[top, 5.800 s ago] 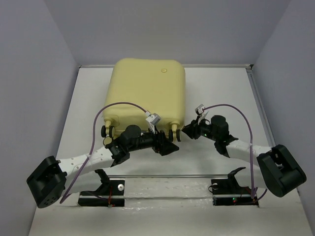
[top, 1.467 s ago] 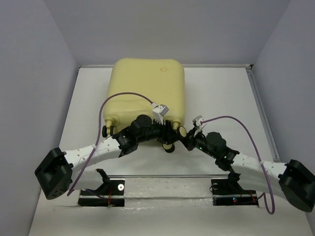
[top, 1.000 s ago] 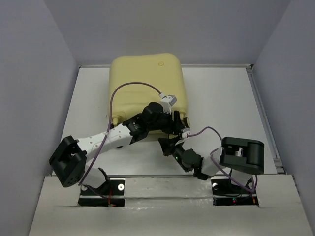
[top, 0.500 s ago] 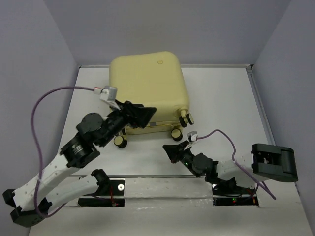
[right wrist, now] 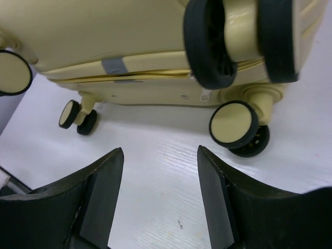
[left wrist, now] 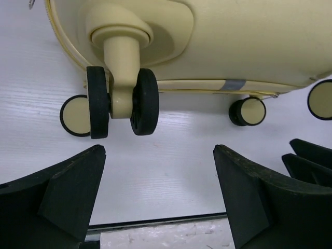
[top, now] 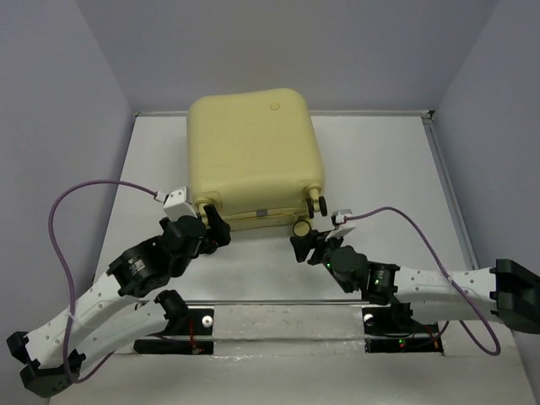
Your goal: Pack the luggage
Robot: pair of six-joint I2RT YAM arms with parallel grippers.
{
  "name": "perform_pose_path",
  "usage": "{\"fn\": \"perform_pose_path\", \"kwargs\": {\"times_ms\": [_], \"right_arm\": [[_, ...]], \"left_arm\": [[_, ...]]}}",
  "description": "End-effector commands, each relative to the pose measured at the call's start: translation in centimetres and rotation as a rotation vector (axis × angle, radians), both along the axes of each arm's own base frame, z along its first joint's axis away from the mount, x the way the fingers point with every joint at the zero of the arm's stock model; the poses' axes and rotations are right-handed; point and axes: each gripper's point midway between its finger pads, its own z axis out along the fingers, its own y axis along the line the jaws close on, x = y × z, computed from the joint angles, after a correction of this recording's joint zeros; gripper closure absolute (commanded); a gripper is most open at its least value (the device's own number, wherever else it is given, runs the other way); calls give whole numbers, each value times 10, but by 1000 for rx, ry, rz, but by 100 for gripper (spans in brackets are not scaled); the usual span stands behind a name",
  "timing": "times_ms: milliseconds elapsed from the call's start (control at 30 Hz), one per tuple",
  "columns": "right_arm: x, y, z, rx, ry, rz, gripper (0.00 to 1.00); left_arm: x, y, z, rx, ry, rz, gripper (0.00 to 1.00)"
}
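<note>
Figure: overhead and 2 wrist views, packing task, late stage.

The small pale yellow hard-shell suitcase with rounded corners (top: 253,143) lies flat on the white table (top: 380,169), at its middle and towards the far wall. Its wheeled end faces the 2 arm bases. Both shells are together; no black lining shows, and no loose items are visible around it. The seam between the shells (left wrist: 207,92) runs as a thin closed line past a small grey patch (left wrist: 234,84).

The left gripper (left wrist: 158,155) hovers just in front of the near-left corner. Its 2 black fingers stand wide apart with nothing between them, and a black-and-cream twin caster wheel (left wrist: 122,101) hangs just beyond them, untouched. The right gripper (right wrist: 160,155) sits low over the table near the near-right corner. Its fingers are also parted and empty, with a second caster (right wrist: 236,124) just ahead and to one side.

Judgement: the packing itself appears finished, since the case is shut and neither tool carries anything. Whether the zip is drawn fully round cannot be told from these views; the far and side edges are not shown closely. What seems left is confirming the closure.
</note>
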Motion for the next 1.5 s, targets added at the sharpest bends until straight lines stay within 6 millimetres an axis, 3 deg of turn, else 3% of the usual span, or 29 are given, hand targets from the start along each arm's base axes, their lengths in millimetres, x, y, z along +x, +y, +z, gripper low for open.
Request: {"fn": "perform_pose_path", "kwargs": {"times_ms": [0, 233, 467, 567, 633, 800, 900, 967, 1133, 1300, 1367, 1467], "right_arm": [[13, -20, 7, -71, 1, -83, 33], [34, -28, 21, -61, -7, -119, 33], [43, -13, 19, -127, -15, -115, 35], [46, -10, 18, -136, -18, -108, 36], [46, -7, 16, -140, -13, -101, 34], [59, -3, 13, -149, 0, -121, 25], [69, -5, 4, -165, 10, -155, 25], [76, -9, 1, -163, 8, -186, 25], [93, -21, -3, -156, -23, -207, 38], [99, -16, 8, -168, -138, -104, 39], [99, -16, 7, -175, -159, -73, 47], [98, -23, 0, -169, -153, -66, 50]], "left_arm": [[22, 18, -7, 81, -37, 161, 1], [47, 13, -9, 141, -39, 127, 1], [67, 14, -15, 79, -70, 105, 18], [70, 10, -7, 60, -111, 90, 25], [74, 8, 2, 47, -138, 82, 26], [81, -15, 2, 25, -136, -6, 19], [82, -30, 5, -29, -149, -58, 10], [82, -36, 9, -67, -166, -73, 10], [79, -44, 20, -130, -194, -105, 12], [74, -48, 8, -135, -168, -134, 6], [72, -49, 6, -144, -165, -143, 6], [72, -54, 7, -176, -175, -155, 12]]}}
